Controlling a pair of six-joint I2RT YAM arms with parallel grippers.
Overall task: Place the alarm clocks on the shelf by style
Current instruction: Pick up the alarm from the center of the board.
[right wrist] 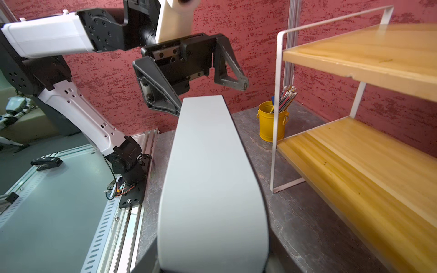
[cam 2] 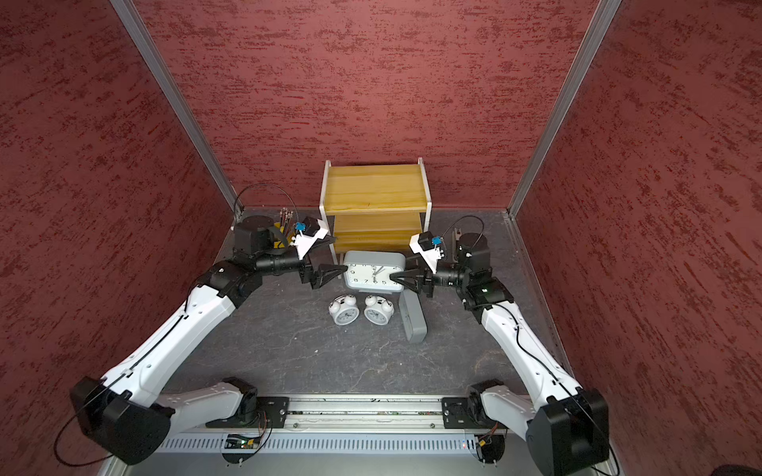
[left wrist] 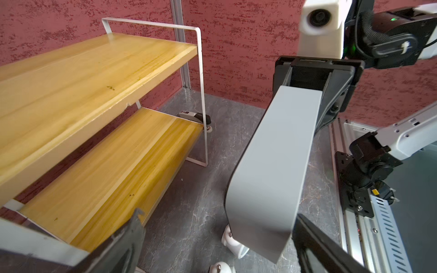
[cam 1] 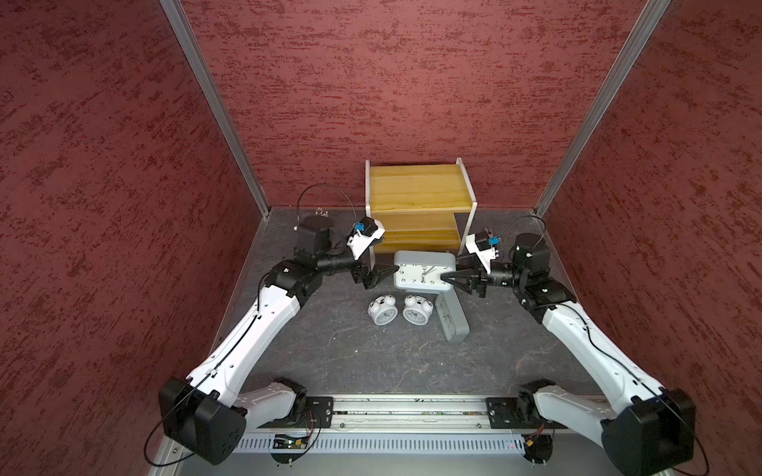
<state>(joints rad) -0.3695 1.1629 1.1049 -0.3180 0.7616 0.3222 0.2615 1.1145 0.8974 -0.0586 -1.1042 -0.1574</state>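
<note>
A large grey alarm clock [cam 1: 424,274] [cam 2: 373,274] with a white dial hangs upright just in front of the shelf [cam 1: 418,193] [cam 2: 375,189]. My right gripper [cam 1: 449,280] [right wrist: 212,267] is shut on its right end. My left gripper [cam 1: 385,274] [left wrist: 220,248] stands open at its left end, its fingers [left wrist: 314,243] apart from the grey casing [left wrist: 272,165]. Two small white twin-bell clocks [cam 1: 382,312] [cam 1: 416,310] sit side by side on the table below. A second grey clock [cam 1: 453,319] lies on edge to their right. Both shelf boards are bare.
A yellow pen bucket [right wrist: 272,120] [cam 2: 280,237] stands left of the shelf, behind my left arm. A stapler [left wrist: 194,115] lies by the shelf's right foot. Red walls close in the back and sides. The arms' rail [cam 1: 404,412] runs along the front.
</note>
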